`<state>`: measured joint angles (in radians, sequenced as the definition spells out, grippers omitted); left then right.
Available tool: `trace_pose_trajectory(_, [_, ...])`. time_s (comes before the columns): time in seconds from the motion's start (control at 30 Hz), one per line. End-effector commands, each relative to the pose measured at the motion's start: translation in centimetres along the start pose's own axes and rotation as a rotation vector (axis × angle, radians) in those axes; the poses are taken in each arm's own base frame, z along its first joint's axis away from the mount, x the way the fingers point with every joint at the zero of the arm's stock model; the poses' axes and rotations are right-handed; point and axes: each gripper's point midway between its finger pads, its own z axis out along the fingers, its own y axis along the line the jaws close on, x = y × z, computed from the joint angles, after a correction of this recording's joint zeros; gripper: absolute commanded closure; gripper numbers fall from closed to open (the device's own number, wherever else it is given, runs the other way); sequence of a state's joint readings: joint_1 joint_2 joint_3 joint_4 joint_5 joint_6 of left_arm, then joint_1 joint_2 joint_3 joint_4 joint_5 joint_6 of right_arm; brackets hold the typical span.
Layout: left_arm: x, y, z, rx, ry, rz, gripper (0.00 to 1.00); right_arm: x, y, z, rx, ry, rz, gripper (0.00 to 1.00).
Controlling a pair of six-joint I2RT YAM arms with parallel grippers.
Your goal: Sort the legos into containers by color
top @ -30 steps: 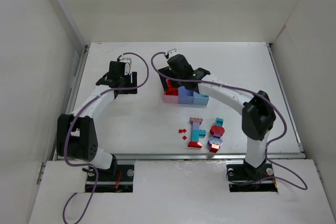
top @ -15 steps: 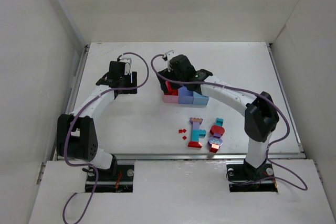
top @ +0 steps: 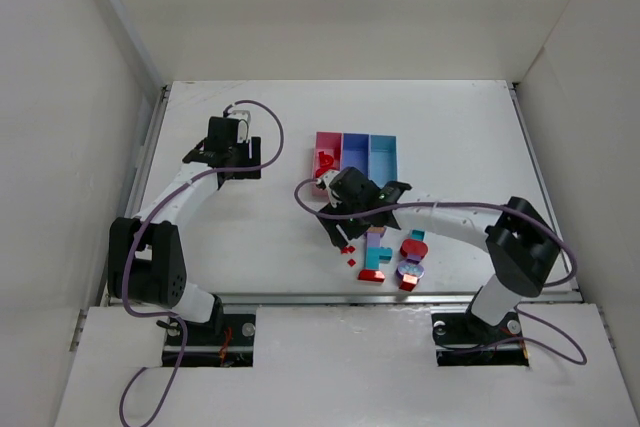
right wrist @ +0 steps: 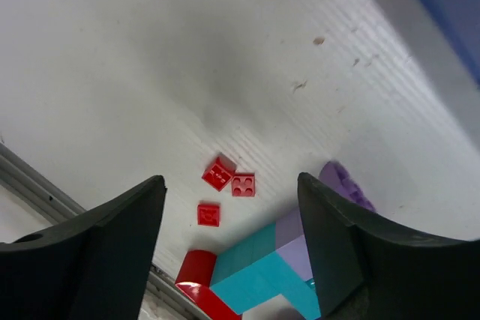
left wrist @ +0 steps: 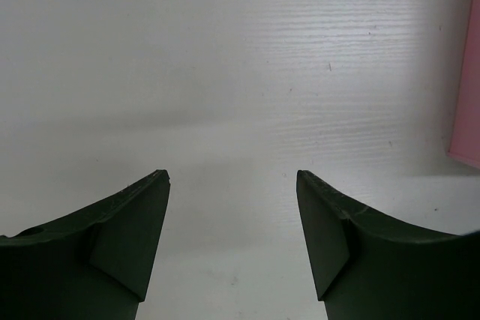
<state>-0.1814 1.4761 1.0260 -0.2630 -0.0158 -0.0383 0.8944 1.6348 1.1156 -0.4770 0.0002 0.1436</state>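
Three red legos [right wrist: 242,183] lie on the table [right wrist: 150,73] beneath my right gripper [right wrist: 231,180], jaws apart, empty; my left gripper [left wrist: 231,174] gapes likewise

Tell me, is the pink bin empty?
Not empty: red legos lie inside the pink bin, toward its near end.

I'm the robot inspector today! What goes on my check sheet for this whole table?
Surface: white table, no spills seen.
Job's things: pink bin holds red pieces; purple-blue bin and light blue bin look empty; red chips, teal-purple clump and other bricks lie near the front edge.
Clutter: nothing seen.
Grippers: left gripper open over bare table; right gripper open above the red chips.
Cables: purple cables loop beside each gripper.
Surroundings: white walls around.
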Motion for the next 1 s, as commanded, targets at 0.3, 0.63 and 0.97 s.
trace_pose_trajectory(0.3, [-0.7, -0.2, -0.5, -0.001, -0.037, 0.011, 0.34, 3.0, 2.3, 3.3, -0.059, 0.093, -0.032, 0.41])
trace_pose_trajectory(0.63, [-0.7, -0.2, -0.5, -0.001, -0.037, 0.011, 0.34, 3.8, 2.3, 3.5, -0.065, 0.107, -0.031, 0.57])
trace_pose_trajectory(0.97, [-0.2, -0.2, -0.4, -0.002, -0.028, 0.012, 0.34, 4.3, 2.8, 3.5, -0.076, 0.119, -0.029, 0.81])
